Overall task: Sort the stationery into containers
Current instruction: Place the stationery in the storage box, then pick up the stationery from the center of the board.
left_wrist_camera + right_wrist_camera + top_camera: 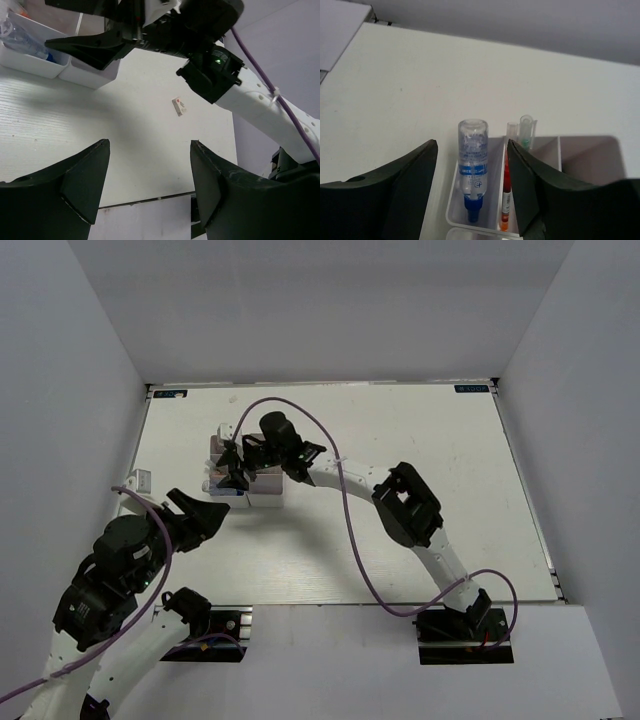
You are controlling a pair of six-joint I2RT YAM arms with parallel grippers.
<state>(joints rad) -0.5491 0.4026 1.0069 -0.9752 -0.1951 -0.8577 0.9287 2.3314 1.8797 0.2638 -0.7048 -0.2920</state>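
Note:
The white organizer (262, 490) stands at the table's centre left. My right gripper (233, 472) hovers over it, open and empty. In the right wrist view the open gripper (471, 145) frames a clear blue-capped tube (472, 167) lying cap-down in a narrow compartment (451, 205). A red pen (505, 195) and a green pen (526, 132) lie in the compartment beside it. My left gripper (205, 508) is open and empty, just near-left of the organizer. In the left wrist view (150, 145) a small beige eraser (178, 106) lies on the table beneath the right arm.
The right arm (400, 505) arches across the table's middle, with a purple cable (350, 530) looping over it. The organizer's edge (85, 75) and the tube (25, 42) show at the upper left of the left wrist view. White walls enclose the table.

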